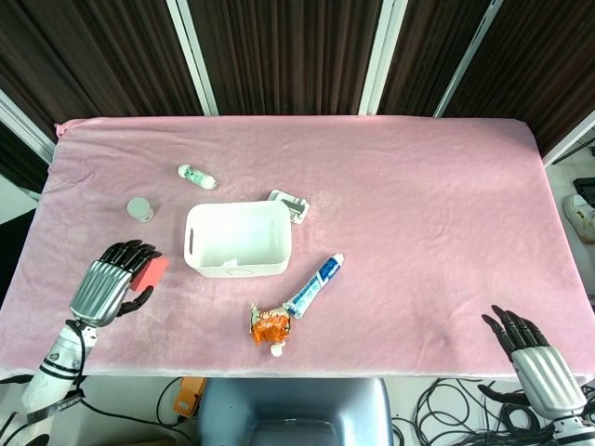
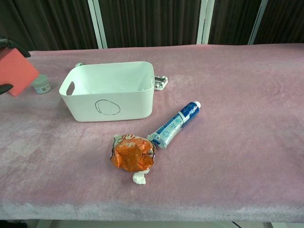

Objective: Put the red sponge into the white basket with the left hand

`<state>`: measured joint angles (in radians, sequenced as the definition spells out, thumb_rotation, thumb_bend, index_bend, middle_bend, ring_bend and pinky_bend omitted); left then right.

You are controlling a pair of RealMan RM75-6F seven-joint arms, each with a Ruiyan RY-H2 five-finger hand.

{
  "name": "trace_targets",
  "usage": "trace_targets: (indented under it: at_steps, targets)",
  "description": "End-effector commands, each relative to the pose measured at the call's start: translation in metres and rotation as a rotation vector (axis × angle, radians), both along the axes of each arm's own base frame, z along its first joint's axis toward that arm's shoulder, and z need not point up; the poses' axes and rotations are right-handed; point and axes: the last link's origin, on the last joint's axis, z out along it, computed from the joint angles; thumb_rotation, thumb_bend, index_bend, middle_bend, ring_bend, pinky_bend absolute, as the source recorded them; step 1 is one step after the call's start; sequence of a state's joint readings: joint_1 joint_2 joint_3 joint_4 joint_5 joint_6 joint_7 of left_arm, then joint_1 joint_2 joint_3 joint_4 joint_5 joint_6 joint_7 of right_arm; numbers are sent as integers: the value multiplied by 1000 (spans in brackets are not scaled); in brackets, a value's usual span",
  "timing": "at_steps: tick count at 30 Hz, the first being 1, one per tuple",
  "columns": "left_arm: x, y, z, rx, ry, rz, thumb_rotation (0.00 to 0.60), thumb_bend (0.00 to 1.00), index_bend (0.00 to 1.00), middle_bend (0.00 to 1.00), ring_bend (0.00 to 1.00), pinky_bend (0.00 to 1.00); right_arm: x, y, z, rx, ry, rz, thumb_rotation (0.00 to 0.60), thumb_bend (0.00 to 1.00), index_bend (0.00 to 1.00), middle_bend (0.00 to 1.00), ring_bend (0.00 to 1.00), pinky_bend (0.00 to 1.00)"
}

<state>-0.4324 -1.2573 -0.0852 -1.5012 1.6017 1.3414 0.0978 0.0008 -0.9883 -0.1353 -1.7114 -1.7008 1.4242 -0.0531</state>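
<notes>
My left hand (image 1: pixel 104 288) grips the red sponge (image 1: pixel 149 272) and holds it in the air at the table's front left, left of the white basket (image 1: pixel 237 239). In the chest view the red sponge (image 2: pixel 17 71) hangs high at the left edge, with dark fingertips (image 2: pixel 6 88) of that hand showing above and below it. The white basket (image 2: pixel 109 91) stands upright with nothing seen inside. My right hand (image 1: pixel 536 360) hovers at the front right corner, fingers spread, holding nothing.
A small grey jar (image 1: pixel 140 209) and a white-green bottle (image 1: pixel 196 175) lie behind the left hand. A toothpaste tube (image 1: pixel 313 285), an orange snack bag (image 1: pixel 270 327) and a small grey-white object (image 1: pixel 290 204) lie around the basket on the pink cloth (image 1: pixel 428 204).
</notes>
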Motion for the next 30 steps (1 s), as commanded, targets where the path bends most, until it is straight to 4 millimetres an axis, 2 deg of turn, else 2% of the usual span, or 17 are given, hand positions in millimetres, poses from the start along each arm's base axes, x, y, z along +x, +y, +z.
trace_targets:
  at_steps: [1, 3, 5, 8, 10, 14, 17, 22, 26, 30]
  targets:
    - [33, 16, 4, 8, 30, -54, 600, 550, 368, 415, 420, 559, 0, 0, 0, 1, 0, 1, 600, 101, 14, 0, 4, 229]
    - [40, 20, 0, 1, 32, -62, 600, 550, 367, 412, 420, 559, 0, 1, 0, 3, -1, 2, 600, 101, 14, 0, 4, 229]
    - [58, 29, -11, -25, 31, -71, 600, 549, 367, 406, 420, 559, 0, 1, 1, 5, -2, 4, 600, 101, 14, 0, 4, 229]
    - [93, 49, -41, -84, 8, -71, 600, 547, 367, 402, 420, 567, 0, 2, 2, 9, -6, 10, 600, 101, 16, 0, 4, 229]
    - [106, 61, -58, -76, 6, -46, 600, 545, 365, 389, 414, 571, 0, 2, 3, 16, -7, 11, 600, 101, 16, 0, 4, 229]
    - [119, 76, -82, -85, 29, -3, 600, 535, 320, 294, 308, 522, -1, 2, 2, 30, -6, 10, 600, 101, 16, 0, 4, 229]
    - [126, 84, -94, -86, 36, 31, 600, 531, 238, 200, 197, 414, 0, 3, 3, 38, -7, 13, 600, 101, 16, 0, 4, 229]
    - [130, 83, -98, -72, 31, 41, 600, 441, 25, 10, 18, 274, 0, 4, 5, 40, -14, 20, 600, 101, 23, 0, 4, 229]
    - [129, 78, -93, -63, 29, 41, 600, 373, 0, 0, 0, 200, -1, 4, 5, 45, -15, 22, 600, 101, 26, 0, 4, 229]
    - [128, 72, -84, -59, 10, 34, 600, 350, 0, 0, 0, 156, -1, 2, 3, 51, -9, 20, 600, 101, 27, 0, 4, 229]
